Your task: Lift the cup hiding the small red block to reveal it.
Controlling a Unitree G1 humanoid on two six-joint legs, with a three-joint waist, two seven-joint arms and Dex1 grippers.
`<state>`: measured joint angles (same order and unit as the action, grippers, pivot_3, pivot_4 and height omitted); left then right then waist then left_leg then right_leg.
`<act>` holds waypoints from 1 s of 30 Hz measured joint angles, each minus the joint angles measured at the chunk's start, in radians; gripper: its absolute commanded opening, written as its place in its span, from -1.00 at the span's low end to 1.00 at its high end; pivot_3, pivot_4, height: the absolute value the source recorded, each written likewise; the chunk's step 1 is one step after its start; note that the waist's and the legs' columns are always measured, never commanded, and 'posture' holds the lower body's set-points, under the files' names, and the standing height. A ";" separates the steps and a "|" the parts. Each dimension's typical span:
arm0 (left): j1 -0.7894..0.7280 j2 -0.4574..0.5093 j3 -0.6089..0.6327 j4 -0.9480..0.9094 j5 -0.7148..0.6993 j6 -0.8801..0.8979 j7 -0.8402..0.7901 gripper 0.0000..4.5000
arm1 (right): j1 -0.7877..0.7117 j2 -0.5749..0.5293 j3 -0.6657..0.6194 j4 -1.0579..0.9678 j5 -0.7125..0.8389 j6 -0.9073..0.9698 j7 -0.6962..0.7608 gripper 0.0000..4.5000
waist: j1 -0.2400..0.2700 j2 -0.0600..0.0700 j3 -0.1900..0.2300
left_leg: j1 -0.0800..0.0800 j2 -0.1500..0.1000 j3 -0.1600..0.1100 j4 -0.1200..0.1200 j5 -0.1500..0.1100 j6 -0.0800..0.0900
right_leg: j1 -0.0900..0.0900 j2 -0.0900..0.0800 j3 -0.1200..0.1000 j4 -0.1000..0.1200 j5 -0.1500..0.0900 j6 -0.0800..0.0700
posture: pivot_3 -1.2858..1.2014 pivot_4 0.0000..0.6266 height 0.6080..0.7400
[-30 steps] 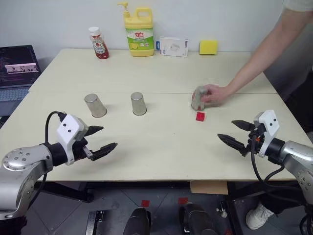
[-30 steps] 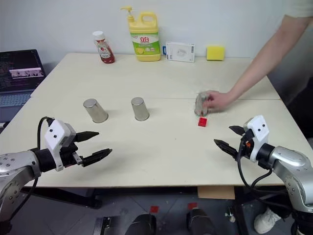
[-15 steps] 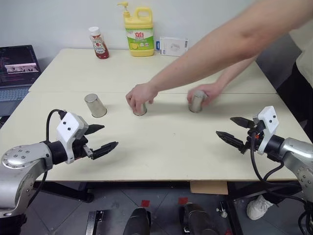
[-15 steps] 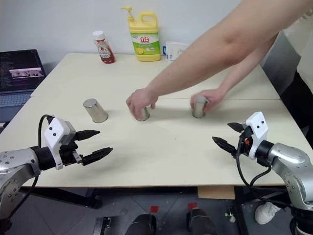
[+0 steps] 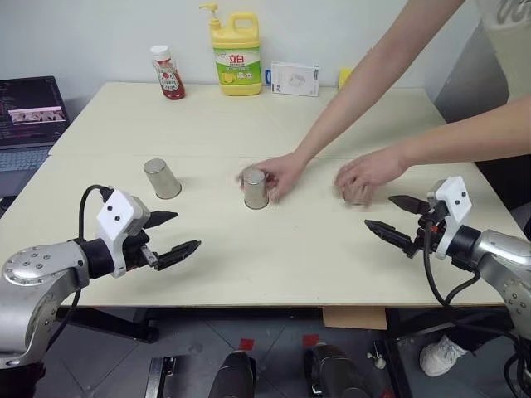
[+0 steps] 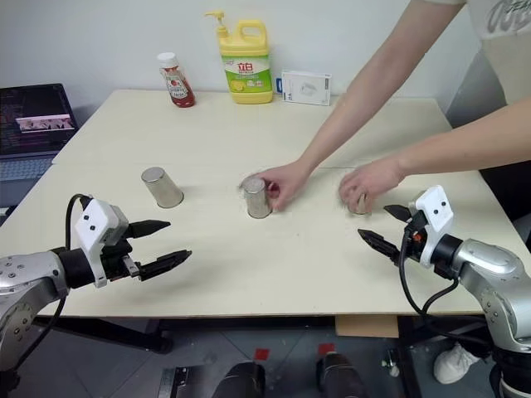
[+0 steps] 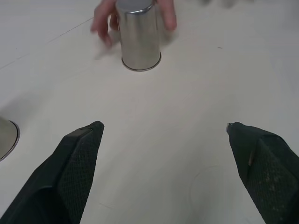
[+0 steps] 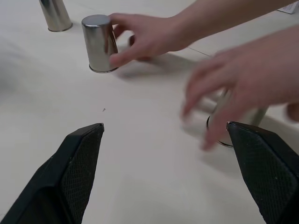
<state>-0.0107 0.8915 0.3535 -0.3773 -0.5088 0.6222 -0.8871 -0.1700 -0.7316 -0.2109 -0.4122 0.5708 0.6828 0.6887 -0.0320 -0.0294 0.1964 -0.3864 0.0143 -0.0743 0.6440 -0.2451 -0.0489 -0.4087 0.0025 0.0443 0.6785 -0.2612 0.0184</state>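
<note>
Table: pale beige top, with three upturned metal cups standing on it in a loose row.
Left cup: stands alone on the robot's left side of the table, nobody touching it.
Middle cup: upright, mouth down; a person's hand rests against its side, fingers curled round it.
Right cup: mostly covered by the person's other hand, which is blurred; it seems to be gripped from above, but the hold itself is hard to make out.
Small red block: hidden; which of the three cups covers it cannot be told.
Left gripper: hovers above the near left part of the table, well short of the cups; its two black fingers stand spread wide with nothing between them.
Right gripper: hovers near the table's right edge, just beside the person's hand on the right cup; fingers likewise spread apart and empty.
Back of the table: a white-capped sauce bottle, a yellow pump bottle and a small white box stand in a line near the wall.
Sponge: a yellow corner of it peeks out behind the person's forearm.
Laptop: open, on a surface to the robot's left of the table, screen lit.
</note>
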 measured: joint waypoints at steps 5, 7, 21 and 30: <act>-0.048 -0.018 -0.001 0.017 -0.037 0.015 0.000 1.00 | -0.021 0.009 0.009 -0.015 0.003 0.013 -0.013 0.98 | 0.000 0.000 0.000 | 0.000 0.000 0.000 0.000 0.000 0.000 | 0.000 0.000 0.000 0.000 0.000 0.000 | 0.03 -0.52 1.00; -0.075 -0.030 -0.004 0.029 -0.065 0.039 0.002 1.00 | -0.034 0.009 0.010 -0.021 0.005 0.020 -0.014 0.98 | 0.000 0.000 0.000 | 0.000 0.000 0.000 0.000 0.000 0.000 | 0.000 0.000 0.000 0.000 0.000 0.001 | 0.03 -0.52 1.00; -0.480 -0.260 -0.367 0.364 0.135 -0.033 0.106 1.00 | -0.107 -0.003 0.050 -0.155 0.142 0.137 0.000 0.98 | 0.004 0.000 0.000 | -0.003 -0.002 -0.001 0.001 0.000 0.000 | 0.000 0.000 -0.001 -0.001 0.004 0.007 | 0.03 -0.52 1.00; -0.710 -0.405 -0.439 0.745 0.273 -0.194 0.132 1.00 | -0.104 -0.015 0.047 -0.197 0.164 0.170 -0.017 0.98 | 0.002 0.000 0.000 | -0.006 -0.002 -0.003 0.001 0.000 0.000 | -0.002 0.001 -0.002 -0.001 0.004 0.007 | 0.03 -0.52 1.00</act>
<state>-0.7203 0.4862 -0.0855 0.3679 -0.2355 0.4285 -0.7555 -0.2738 -0.7469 -0.1636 -0.6088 0.7348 0.8530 0.6716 -0.0297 -0.0297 0.1964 -0.3926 0.0124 -0.0773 0.6453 -0.2451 -0.0488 -0.4109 0.0033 0.0421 0.6774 -0.2573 0.0252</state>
